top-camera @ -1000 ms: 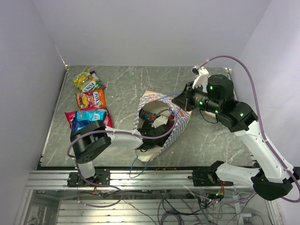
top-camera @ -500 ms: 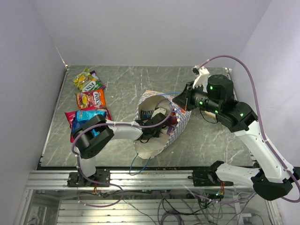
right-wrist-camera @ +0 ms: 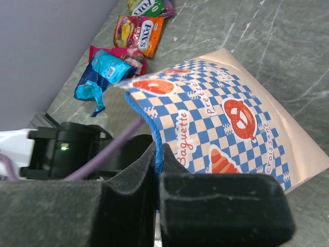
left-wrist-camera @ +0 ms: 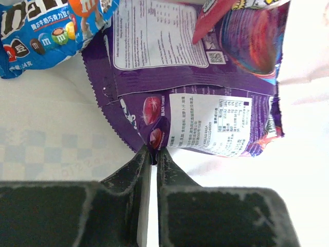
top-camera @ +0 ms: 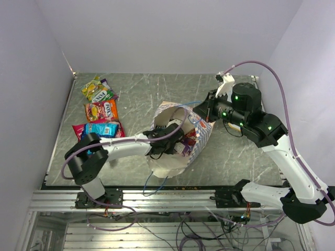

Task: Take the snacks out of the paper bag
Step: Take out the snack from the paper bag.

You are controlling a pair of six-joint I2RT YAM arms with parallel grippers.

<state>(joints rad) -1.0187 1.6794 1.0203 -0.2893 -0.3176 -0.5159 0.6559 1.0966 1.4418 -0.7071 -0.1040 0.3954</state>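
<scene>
Grey marbled desk (top-camera: 136,99): right gripper (right-wrist-camera: 157,156) clamps blue-and-white checkered paper bag's blue cord handle; left gripper (left-wrist-camera: 153,154) (inside) pinches purple glossy packet (left-wrist-camera: 205,123) corner.

Bag outside: we see blue-and-white checks on the large paper bag (right-wrist-camera: 221,128), with orange pretzel and croissant marks and red-orange lettering.
Bag inside: plain cream; we make out faint checks showing through.
Glossy purple snack packet (left-wrist-camera: 154,118): white panels of black print, dark red fruit spots.
Glossy blue candy packet (left-wrist-camera: 36,31): multicoloured round candies.
Flat stone-look bench (top-camera: 141,94): dark grey-green, pale veins.
Packets on it: we note a yellow-green crinkly packet (top-camera: 94,88), an orange-and-red packet (top-camera: 101,111), a light blue packet (top-camera: 102,128) and a pink-red packet (top-camera: 78,132).
Left tool (left-wrist-camera: 153,154), right tool (right-wrist-camera: 157,154): black.
</scene>
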